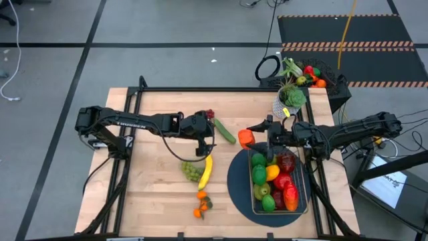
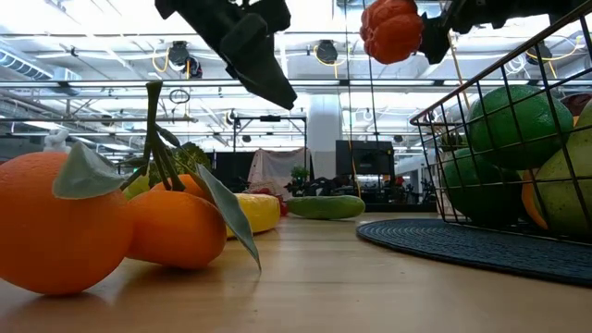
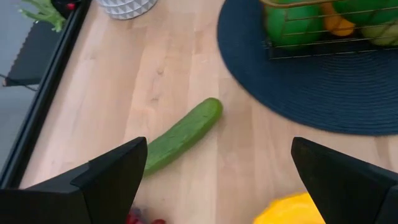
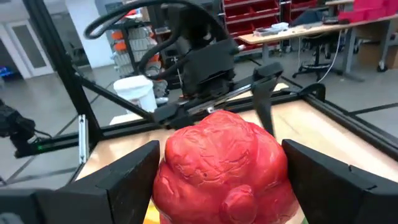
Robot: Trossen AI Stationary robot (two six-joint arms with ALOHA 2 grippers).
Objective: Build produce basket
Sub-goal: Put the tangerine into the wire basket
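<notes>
High view: right gripper (image 1: 249,137) clamps a red-orange pepper (image 1: 245,138) just beside the basket (image 1: 300,201), off its far left corner.
Left gripper (image 1: 202,148) hangs open near the cucumber (image 1: 225,130), over the banana (image 1: 205,171). Lettering on the left arm reads TROSSEN.

Two oranges (image 2: 111,227) with green leaves and stems lie on the wooden tabletop (image 2: 314,287) at the near left, touching each other. Behind them a yellow banana (image 2: 257,211) is partly visible, and a green cucumber (image 2: 324,206) lies flat farther back near the centre. At the right, a wire basket (image 2: 435,171) rests on a dark woven mat (image 2: 462,245) and contains green and yellow-green fruit. A red-orange lumpy fruit (image 2: 392,29) hangs just off the basket's far left corner, held by the right hand (image 2: 421,28) at the top edge. The left hand (image 2: 254,55), dark and pointing downward, hangs above the banana, clear of the tabletop.
</notes>
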